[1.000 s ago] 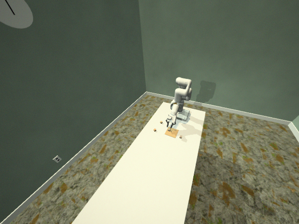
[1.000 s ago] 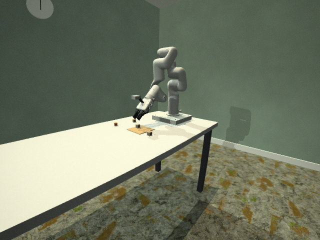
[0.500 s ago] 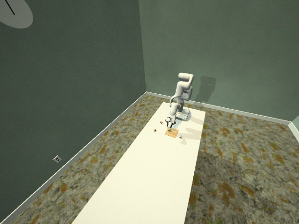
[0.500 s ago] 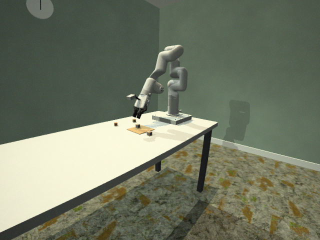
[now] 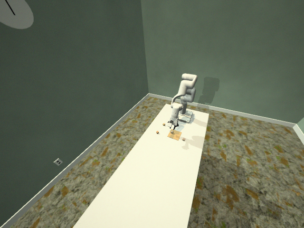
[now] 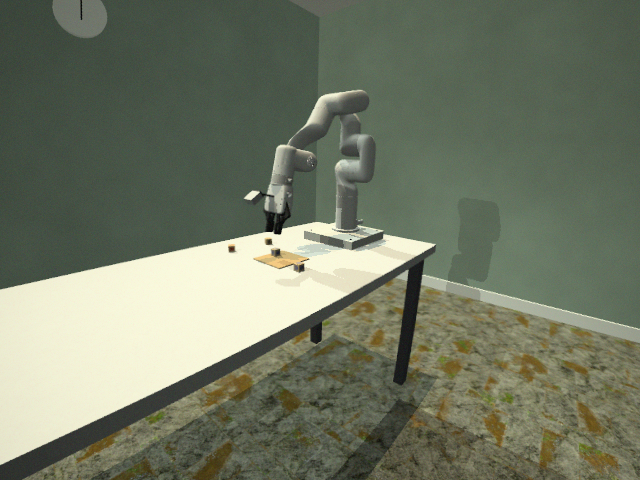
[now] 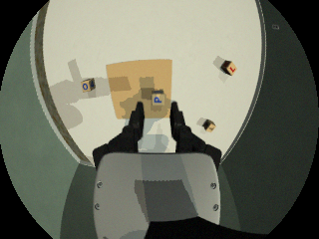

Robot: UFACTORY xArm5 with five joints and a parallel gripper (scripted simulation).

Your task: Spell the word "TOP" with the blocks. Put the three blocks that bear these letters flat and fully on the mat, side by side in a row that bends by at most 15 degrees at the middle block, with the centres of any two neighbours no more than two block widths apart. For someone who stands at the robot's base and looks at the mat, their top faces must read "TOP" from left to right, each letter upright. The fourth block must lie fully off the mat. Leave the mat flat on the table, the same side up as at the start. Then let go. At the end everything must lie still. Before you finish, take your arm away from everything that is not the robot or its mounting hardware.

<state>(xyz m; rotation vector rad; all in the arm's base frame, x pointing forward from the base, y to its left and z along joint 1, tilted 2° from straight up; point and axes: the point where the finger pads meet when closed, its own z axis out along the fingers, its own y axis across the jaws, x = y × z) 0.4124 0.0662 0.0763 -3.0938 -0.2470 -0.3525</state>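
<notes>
T block (image 5: 164, 124) (image 6: 268, 241) (image 7: 209, 125), by elimination (its letter is unreadable): off the mat (image 5: 174, 137) (image 6: 279, 262) (image 7: 135, 71), right of it, base end. Fingers (image 5: 173, 127) (image 6: 273, 230) part-open, empty, above the mat's base-side edge. Likely next: shift right to T. P block (image 5: 171, 131) (image 6: 275, 251) (image 7: 158, 100) on mat, just ahead of the tips; O block (image 5: 183, 139) (image 6: 299, 267) (image 7: 87, 85) off mat, left.

Letter on the block near the gripper's right-hand side in the wrist view (image 7: 209, 125): too small to read
Block letters, top and exterior views: too small to tell
Wall clock (image 5: 17, 14) (image 6: 80, 15): cut off by the upper edge in both
Table (image 5: 147, 181) (image 6: 155, 310): near end cut off in top and exterior views
Gripper mount, wrist view: partly hidden by a black shape
</notes>
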